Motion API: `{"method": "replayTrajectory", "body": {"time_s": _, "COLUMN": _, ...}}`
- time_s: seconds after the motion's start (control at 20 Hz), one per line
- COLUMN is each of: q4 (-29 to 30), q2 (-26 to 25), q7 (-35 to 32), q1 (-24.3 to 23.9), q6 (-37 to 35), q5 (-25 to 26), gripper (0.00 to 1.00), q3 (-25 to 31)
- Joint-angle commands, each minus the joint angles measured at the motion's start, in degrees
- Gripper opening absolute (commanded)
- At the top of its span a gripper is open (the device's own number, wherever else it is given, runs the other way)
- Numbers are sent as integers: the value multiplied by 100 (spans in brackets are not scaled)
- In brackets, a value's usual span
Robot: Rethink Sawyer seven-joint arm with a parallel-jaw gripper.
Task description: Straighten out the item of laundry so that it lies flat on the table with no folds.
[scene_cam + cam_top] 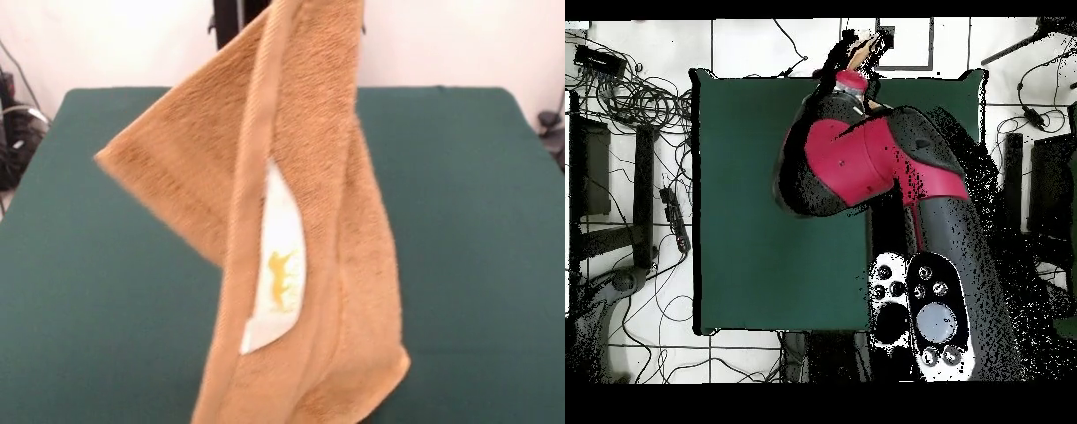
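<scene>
The orange-tan towel (pixel 309 177) hangs in the air over the dark green table (pixel 468 221), stretched long from the picture's top edge down to the bottom edge. It is folded lengthwise, with one corner sticking out to the left. Its white label (pixel 281 265) faces the camera. The gripper holding its upper end is above the top edge in the front view. In the overhead view the red and black arm (pixel 865 160) reaches over the table (pixel 755 200) to its far edge and hides the gripper and most of the towel.
The robot's pedestal (pixel 930 310) stands at the table's near right side in the overhead view. Cables and equipment (pixel 635 100) lie on the floor to the left of the table. A black stand (pixel 231 18) shows behind the towel.
</scene>
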State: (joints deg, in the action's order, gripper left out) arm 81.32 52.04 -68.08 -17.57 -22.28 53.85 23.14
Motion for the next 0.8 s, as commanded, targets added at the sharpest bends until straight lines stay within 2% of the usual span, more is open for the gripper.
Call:
{"method": "replayTrajectory", "body": {"time_s": 0.05, "q4": 1286, "q2": 29, "q7": -2042, "q1": -29, "q6": -872, "q5": -1475, "gripper": 0, "q3": -527}}
{"method": "replayTrajectory", "body": {"time_s": 0.2, "q4": 1743, "q2": 39, "q7": -3070, "q1": -141, "q6": -793, "q5": -2644, "gripper": 0, "q3": -845}}
{"method": "replayTrajectory", "body": {"time_s": 0.3, "q4": 1839, "q2": 10, "q7": -3490, "q1": -24, "q6": -780, "q5": -3081, "gripper": 0, "q3": -1190}}
{"method": "replayTrajectory", "body": {"time_s": 0.45, "q4": 2039, "q2": -49, "q7": -3448, "q1": -164, "q6": -926, "q5": -3813, "gripper": 0, "q3": -1302}}
{"method": "replayTrajectory", "body": {"time_s": 0.7, "q4": 2453, "q2": -129, "q7": -3423, "q1": -593, "q6": -1459, "q5": -4984, "gripper": 0, "q3": -1133}}
{"method": "replayTrajectory", "body": {"time_s": 0.8, "q4": 2475, "q2": -176, "q7": -3502, "q1": -625, "q6": -1564, "q5": -5156, "gripper": 0, "q3": -1202}}
